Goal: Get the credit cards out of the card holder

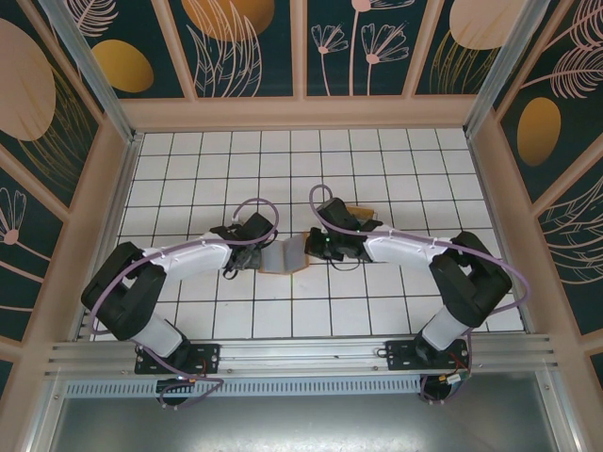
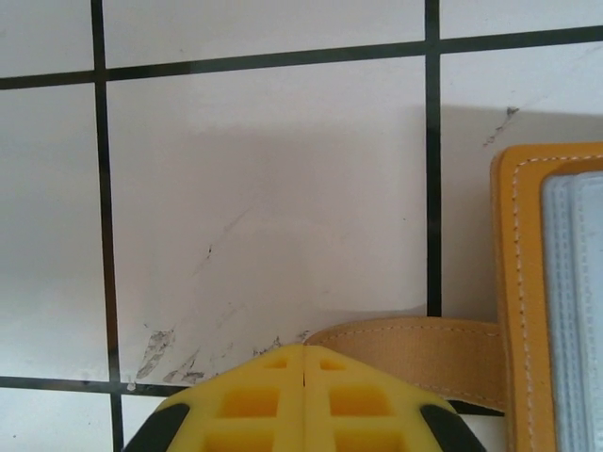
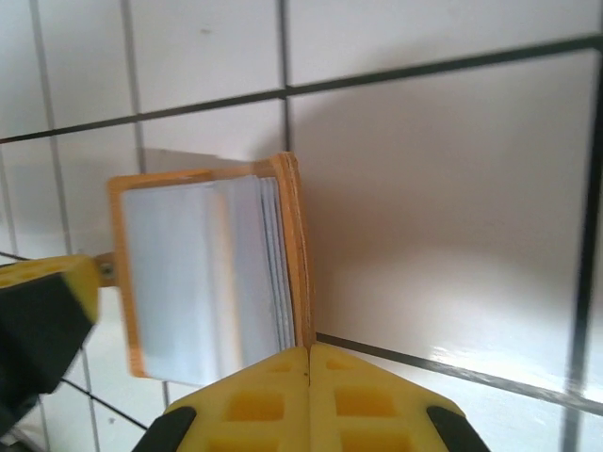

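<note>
Orange-brown card holder (image 1: 283, 256) lies open on the tiled table (image 1: 377, 169), between both grippers.
Left gripper (image 2: 303, 365), fingers pressed together, meets its tab (image 2: 415, 350). Right gripper (image 3: 309, 365), likewise closed, sits at the opposite cover's edge, likely so the blue-grey pockets (image 3: 198, 273) face up; whether either truly pinches, I cannot tell.

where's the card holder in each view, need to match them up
top external: card holder lies open near the picture's centre.
left wrist: at the right edge, its orange border upright, its tab along the bottom.
right wrist: left of centre, blue-grey lining facing the camera.
shared landmark: white tiled table with black grid lines.
</note>
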`<state>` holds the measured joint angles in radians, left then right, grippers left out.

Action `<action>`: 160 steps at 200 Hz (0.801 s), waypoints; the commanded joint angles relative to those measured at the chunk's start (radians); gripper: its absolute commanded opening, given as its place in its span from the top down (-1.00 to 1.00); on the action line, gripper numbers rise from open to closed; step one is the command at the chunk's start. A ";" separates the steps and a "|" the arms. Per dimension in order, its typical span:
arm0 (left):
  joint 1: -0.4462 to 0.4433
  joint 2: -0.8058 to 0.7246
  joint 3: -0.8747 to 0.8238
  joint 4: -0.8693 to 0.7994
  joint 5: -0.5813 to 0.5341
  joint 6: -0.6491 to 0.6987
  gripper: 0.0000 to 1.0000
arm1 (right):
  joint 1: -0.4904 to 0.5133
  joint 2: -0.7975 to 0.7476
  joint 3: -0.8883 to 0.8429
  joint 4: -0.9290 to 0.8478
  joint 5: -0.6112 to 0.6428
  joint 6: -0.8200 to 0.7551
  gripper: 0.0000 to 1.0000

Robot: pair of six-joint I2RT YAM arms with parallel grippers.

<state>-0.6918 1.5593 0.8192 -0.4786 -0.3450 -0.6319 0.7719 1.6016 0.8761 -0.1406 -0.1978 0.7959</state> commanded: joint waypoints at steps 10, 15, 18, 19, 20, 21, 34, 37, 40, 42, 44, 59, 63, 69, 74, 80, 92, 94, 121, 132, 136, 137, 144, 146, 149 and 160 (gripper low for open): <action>0.007 -0.030 0.032 -0.058 -0.007 0.005 0.58 | 0.001 -0.019 -0.047 0.067 0.002 0.035 1.00; 0.007 -0.034 0.036 -0.064 -0.005 0.003 0.54 | 0.001 -0.020 -0.048 0.071 0.001 0.038 1.00; 0.006 -0.038 0.039 -0.068 -0.003 0.002 0.50 | 0.001 -0.023 -0.051 0.073 0.002 0.039 1.00; 0.007 -0.040 0.040 -0.069 -0.002 0.002 0.48 | 0.001 -0.023 -0.051 0.074 0.002 0.040 1.00; 0.007 -0.041 0.042 -0.070 -0.002 0.002 0.46 | 0.002 -0.024 -0.051 0.074 0.002 0.041 1.00; 0.007 -0.043 0.043 -0.071 0.000 0.001 0.45 | 0.002 -0.025 -0.052 0.075 0.003 0.041 1.00; 0.007 -0.066 0.059 -0.089 0.009 -0.002 0.10 | 0.003 -0.035 -0.053 0.079 0.009 0.042 1.00; 0.007 -0.074 0.061 -0.091 0.011 -0.002 0.08 | 0.004 -0.036 -0.053 0.079 0.010 0.043 1.00; 0.006 -0.080 0.064 -0.094 0.014 -0.004 0.07 | 0.003 -0.038 -0.052 0.079 0.011 0.043 1.00; 0.007 -0.083 0.067 -0.096 0.016 -0.003 0.02 | 0.003 -0.039 -0.051 0.079 0.011 0.043 1.00; 0.007 -0.088 0.070 -0.099 0.018 -0.004 -0.03 | 0.003 -0.040 -0.050 0.078 0.010 0.042 1.00; 0.008 -0.122 0.089 -0.106 0.036 -0.010 -0.19 | 0.003 -0.046 -0.039 0.075 0.003 0.040 1.00; 0.007 -0.129 0.095 -0.107 0.041 -0.013 -0.19 | 0.004 -0.047 -0.036 0.072 0.003 0.039 1.00; 0.006 -0.139 0.100 -0.106 0.049 -0.017 -0.17 | 0.004 -0.049 -0.030 0.068 0.003 0.039 1.00; 0.006 -0.146 0.105 -0.099 0.064 -0.018 -0.12 | 0.007 -0.051 -0.027 0.064 0.003 0.040 1.00; 0.007 -0.156 0.103 -0.083 0.089 -0.018 -0.06 | 0.008 -0.056 -0.021 0.064 0.001 0.042 1.00; 0.007 -0.172 0.093 -0.041 0.144 -0.023 0.08 | 0.015 -0.065 -0.010 0.061 0.000 0.043 1.00; 0.008 -0.173 0.091 -0.035 0.151 -0.025 0.10 | 0.017 -0.067 -0.007 0.061 -0.001 0.044 1.00; 0.007 -0.168 0.068 0.011 0.185 -0.044 0.28 | 0.037 -0.073 0.026 0.082 -0.025 0.049 1.00; 0.007 -0.158 0.064 0.018 0.188 -0.047 0.30 | 0.044 -0.064 0.039 0.111 -0.054 0.059 1.00; 0.007 -0.156 0.063 0.018 0.189 -0.048 0.30 | 0.048 -0.059 0.045 0.121 -0.064 0.061 1.00; 0.007 -0.155 0.063 0.018 0.189 -0.049 0.30 | 0.049 -0.057 0.046 0.122 -0.069 0.061 1.00; 0.006 -0.153 0.062 0.022 0.189 -0.054 0.29 | 0.054 -0.047 0.060 0.133 -0.082 0.061 1.00; 0.007 -0.153 0.062 0.022 0.189 -0.054 0.29 | 0.056 -0.042 0.065 0.135 -0.084 0.060 1.00; 0.007 -0.151 0.059 0.026 0.190 -0.057 0.28 | 0.058 -0.038 0.071 0.137 -0.087 0.058 1.00; 0.007 -0.151 0.055 0.034 0.201 -0.059 0.22 | 0.064 -0.016 0.094 0.125 -0.085 0.052 1.00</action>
<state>-0.6918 1.3960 0.8909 -0.4728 -0.1772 -0.6689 0.8196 1.5635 0.9028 -0.0582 -0.2424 0.8406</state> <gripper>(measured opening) 0.373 0.050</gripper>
